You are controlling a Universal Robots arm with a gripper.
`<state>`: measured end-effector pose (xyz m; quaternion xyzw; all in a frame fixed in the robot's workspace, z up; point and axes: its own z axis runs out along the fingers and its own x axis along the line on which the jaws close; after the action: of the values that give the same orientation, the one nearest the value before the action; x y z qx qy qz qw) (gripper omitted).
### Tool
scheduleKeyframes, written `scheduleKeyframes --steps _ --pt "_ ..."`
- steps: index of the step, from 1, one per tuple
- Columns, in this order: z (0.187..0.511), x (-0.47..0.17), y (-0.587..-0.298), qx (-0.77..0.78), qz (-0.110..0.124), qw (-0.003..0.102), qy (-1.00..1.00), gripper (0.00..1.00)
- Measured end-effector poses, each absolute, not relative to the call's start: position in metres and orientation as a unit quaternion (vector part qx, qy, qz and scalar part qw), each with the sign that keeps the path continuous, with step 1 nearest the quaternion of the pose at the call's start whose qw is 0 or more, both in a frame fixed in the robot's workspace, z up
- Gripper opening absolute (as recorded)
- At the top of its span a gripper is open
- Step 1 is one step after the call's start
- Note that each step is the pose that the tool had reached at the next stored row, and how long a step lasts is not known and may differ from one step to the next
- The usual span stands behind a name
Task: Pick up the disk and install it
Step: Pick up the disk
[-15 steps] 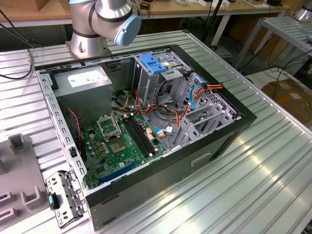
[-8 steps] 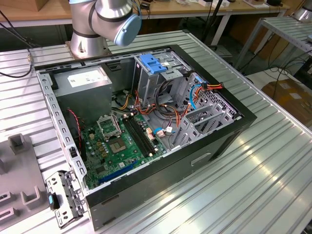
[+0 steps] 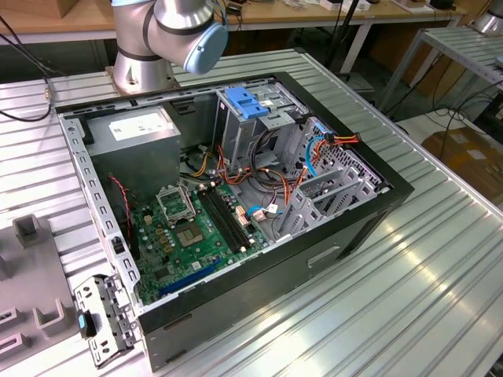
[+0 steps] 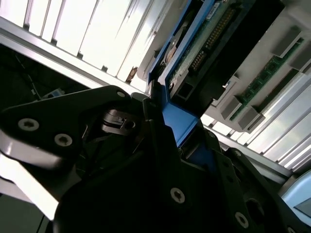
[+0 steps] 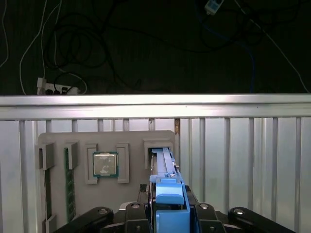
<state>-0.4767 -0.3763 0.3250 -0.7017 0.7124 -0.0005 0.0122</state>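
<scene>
The disk (image 5: pixel 169 191) is a flat, dark-bodied drive in a bright blue plastic carrier with a chunky blue tab at its end. In the first wrist view it is seen edge-on, a thin blue and grey strip running from the gripper (image 5: pixel 170 213) to a pocket of the grey fixture plate (image 5: pixel 131 138). That pocket is just beside the one holding the processor chip (image 5: pixel 105 164), on the side away from the memory stick (image 5: pixel 69 184). The disk's far end seems to sit in the pocket, though this angle leaves that unsure.

The second wrist view looks along the disk's (image 4: pixel 194 53) broad face. It shows a green circuit board with rows of connector pins against the dark body, and the blue carrier rail along one edge. Here the gripper's (image 4: pixel 177 124) black fingers (image 4: pixel 146 104) are closed on the blue end tab from both sides.

The exterior view takes in the arm's base (image 3: pixel 141 63) and the open computer case (image 3: pixel 236 196). The fixture plate (image 3: pixel 31 267) lies on the ribbed metal table (image 3: pixel 409 298) beside the case.
</scene>
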Motion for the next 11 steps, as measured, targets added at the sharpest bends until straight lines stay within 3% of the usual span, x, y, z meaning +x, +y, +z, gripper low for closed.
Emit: scheduleKeyframes --steps 11 --pt "0.345 -0.477 -0.376 -0.702 -0.001 0.012 0.712 0.37"
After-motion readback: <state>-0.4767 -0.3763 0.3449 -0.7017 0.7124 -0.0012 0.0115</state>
